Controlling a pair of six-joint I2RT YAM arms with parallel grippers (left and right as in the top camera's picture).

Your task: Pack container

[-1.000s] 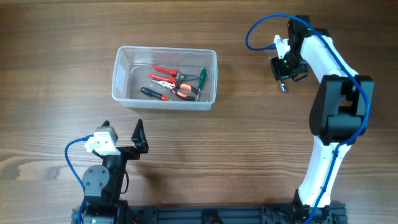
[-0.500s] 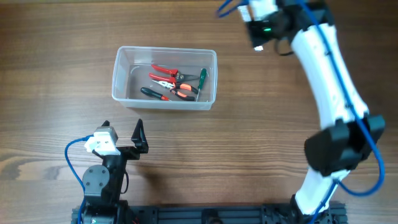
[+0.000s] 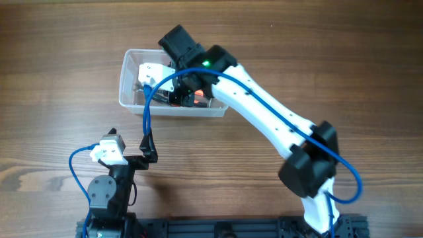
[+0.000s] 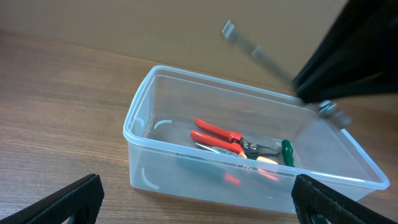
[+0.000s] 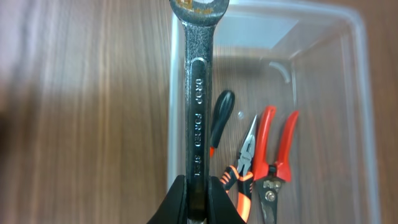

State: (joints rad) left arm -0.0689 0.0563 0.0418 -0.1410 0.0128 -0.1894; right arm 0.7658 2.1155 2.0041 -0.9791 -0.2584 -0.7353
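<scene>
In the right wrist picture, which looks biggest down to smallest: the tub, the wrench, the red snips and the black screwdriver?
1. the tub
2. the wrench, but it is nearest the camera, so it looks extra big
3. the red snips
4. the black screwdriver, with only part of it showing

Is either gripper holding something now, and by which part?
The right gripper grips a steel wrench by one end of its shaft; the far head sticks out free. The left gripper is open and holds nothing.
</scene>
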